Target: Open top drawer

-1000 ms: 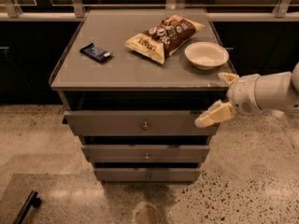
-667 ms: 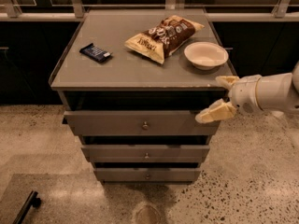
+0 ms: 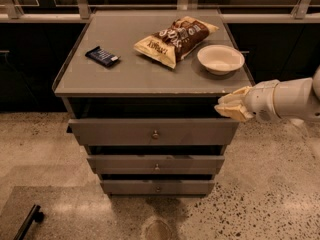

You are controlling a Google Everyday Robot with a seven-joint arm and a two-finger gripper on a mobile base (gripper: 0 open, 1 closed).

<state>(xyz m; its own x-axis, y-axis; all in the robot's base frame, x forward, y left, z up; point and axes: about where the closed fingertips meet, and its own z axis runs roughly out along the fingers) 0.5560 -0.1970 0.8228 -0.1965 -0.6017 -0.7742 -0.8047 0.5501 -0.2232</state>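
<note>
Task status: the top drawer [image 3: 125, 132] sits partly out. Its front stands proud of the middle drawer [image 3: 120, 164] and bottom drawer [image 3: 130, 186], and there is a dark gap between it and the table top. We judge it open by a little, not fully.
Drawer location: directly under the table top, the widest front of the three, with the knob [image 3: 155, 133] at its centre.
Tool: the tool [image 3: 231, 108] is at 3 o'clock of the drawer front, at its upper right corner, just under the table's front edge. The arm enters from the right. It is well apart from the knob. It is about a third open and closing; we cannot tell whether it has hold of the drawer's side.
Left to do: we'd say more travel toward 6 o'clock if full extension is wanted.
Table: the table [image 3: 125, 79] has a flat grey top. The chip bag [image 3: 175, 39] is at 12 o'clock, the bowl [image 3: 220, 59] at 2 o'clock near the right front corner, and the dark wrapped bar [image 3: 102, 56] at 9 o'clock.
Room: speckled polished floor [image 3: 270, 184], with dark cabinets [image 3: 30, 59] behind and to the sides. There is a dark object [image 3: 27, 221] on the floor at 7 o'clock; we can't identify it.
</note>
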